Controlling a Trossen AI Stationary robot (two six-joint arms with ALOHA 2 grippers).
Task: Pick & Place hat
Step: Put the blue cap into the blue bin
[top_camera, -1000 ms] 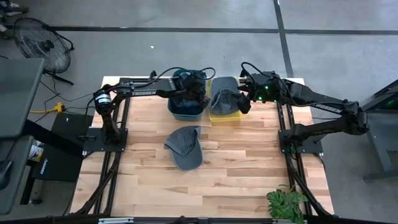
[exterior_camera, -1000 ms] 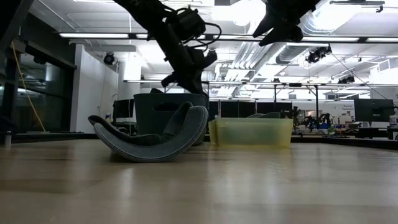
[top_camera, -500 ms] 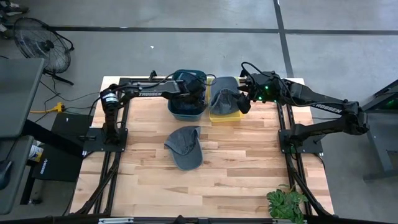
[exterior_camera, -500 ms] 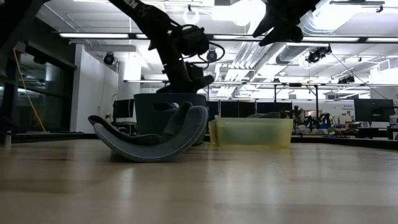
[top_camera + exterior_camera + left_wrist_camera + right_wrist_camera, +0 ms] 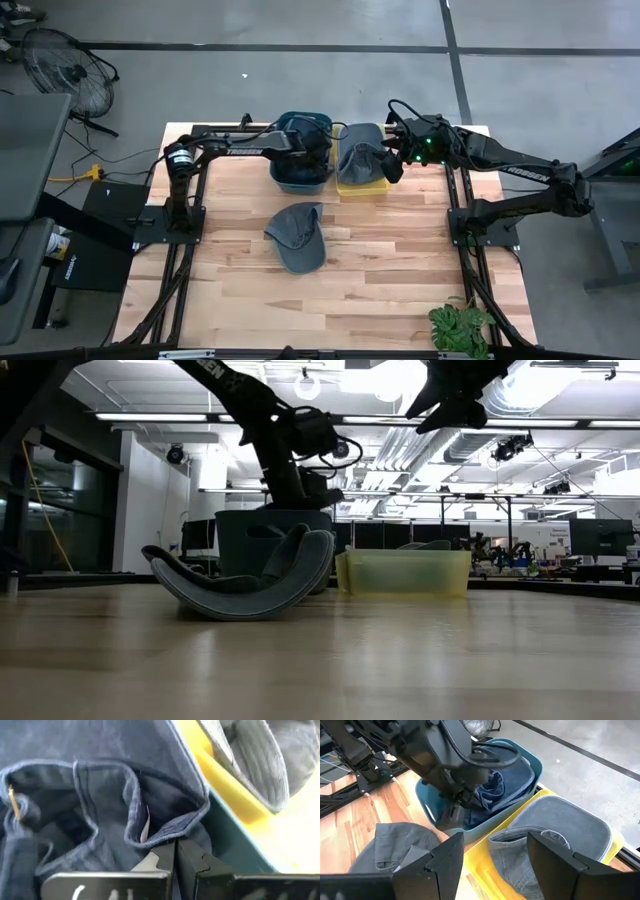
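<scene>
left claw (image 5: 175,851): closed, pinching blue hat (image 5: 100,795) in teal bin (image 5: 300,178) | right claw (image 5: 492,852): open above grey hat (image 5: 555,827)

Light wooden plank table (image 5: 400,270). At the far edge, touching side by side: teal plastic bin (image 5: 300,183) and yellow plastic bin (image 5: 360,185). Near the centre, grey fabric cap (image 5: 297,236); at the front right corner, small green leafy plant (image 5: 460,328).

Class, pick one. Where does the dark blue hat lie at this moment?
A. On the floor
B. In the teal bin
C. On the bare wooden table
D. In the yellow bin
B: the dark blue hat sits inside the teal bin, with the left gripper reaching into it.
</scene>
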